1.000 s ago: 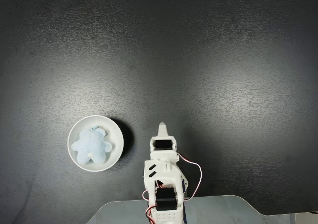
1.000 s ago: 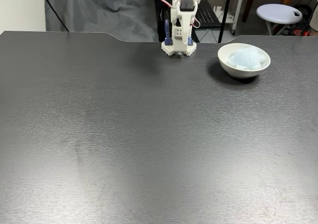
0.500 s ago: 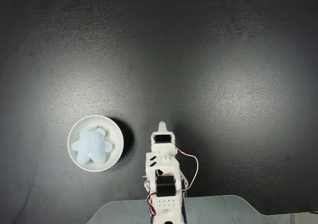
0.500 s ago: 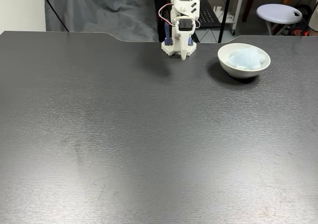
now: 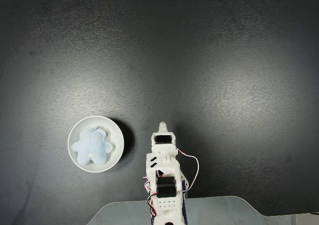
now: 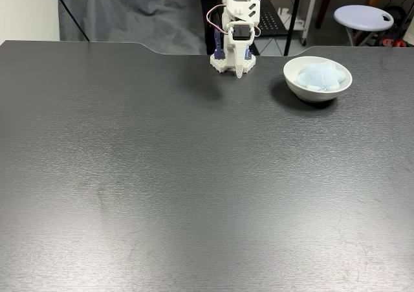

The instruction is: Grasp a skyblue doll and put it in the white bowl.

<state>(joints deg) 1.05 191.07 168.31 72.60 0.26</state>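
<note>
Fluffy sky-blue plush doll (image 5: 91,148) inside glossy white round bowl (image 5: 114,131); tool (image 6: 240,74) folded, narrow, empty. Little risk left.

The arm (image 6: 234,26) is folded over its base, jaws pressed together.

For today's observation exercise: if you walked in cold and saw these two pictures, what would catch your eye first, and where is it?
The white bowl stands out against the dark table, with the pale blue doll lying inside it. Beside it, at the table's edge, the white arm is folded over its base, its gripper pointing down at the table, holding nothing. From the front view the bowl sits to the arm's right.
</note>
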